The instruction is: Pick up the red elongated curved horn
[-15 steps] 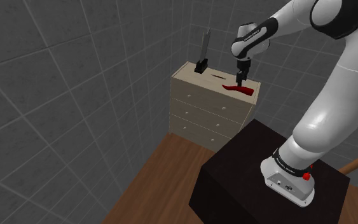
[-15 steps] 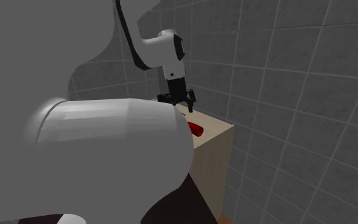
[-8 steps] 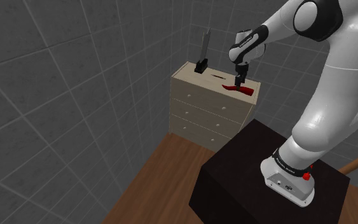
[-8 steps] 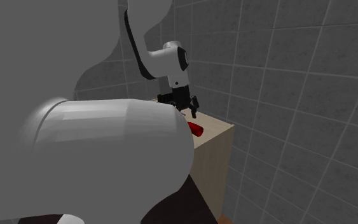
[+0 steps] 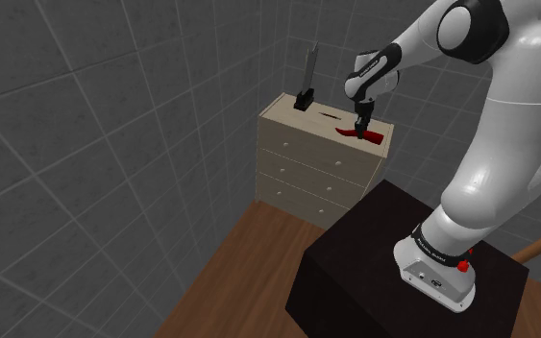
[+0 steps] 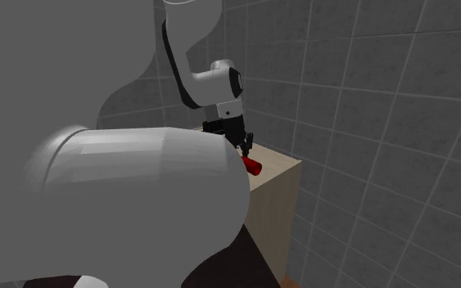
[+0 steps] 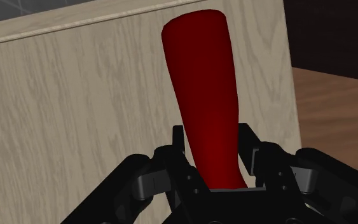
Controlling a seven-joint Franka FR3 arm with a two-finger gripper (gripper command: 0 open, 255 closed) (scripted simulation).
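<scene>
Red horn (image 5: pixel 368 136) flat on the pale dresser (image 5: pixel 302 158), near the top's right edge in the shoulder view. The gripper (image 5: pixel 359 126) is right down on about the middle of the horn, arm reaching in from above, and the long axis runs off to both sides.

Second exterior view now: the gripper (image 6: pixel 243 148) sits low over the dresser (image 6: pixel 279 192), and the horn's (image 6: pixel 253 168) thick end pokes out toward the near right, past the big white arm link.

Wrist view, and this one tells it: black fingers (image 7: pixel 179 143) sit flush on both sides of the horn (image 7: pixel 199 83), so the jaws look pinched around its middle. The long axis runs straight away from the gripper (image 7: pixel 213 153), square across the grip, with about half of the length beyond it. I'd expect that far end to droop on a straight lift.
</scene>
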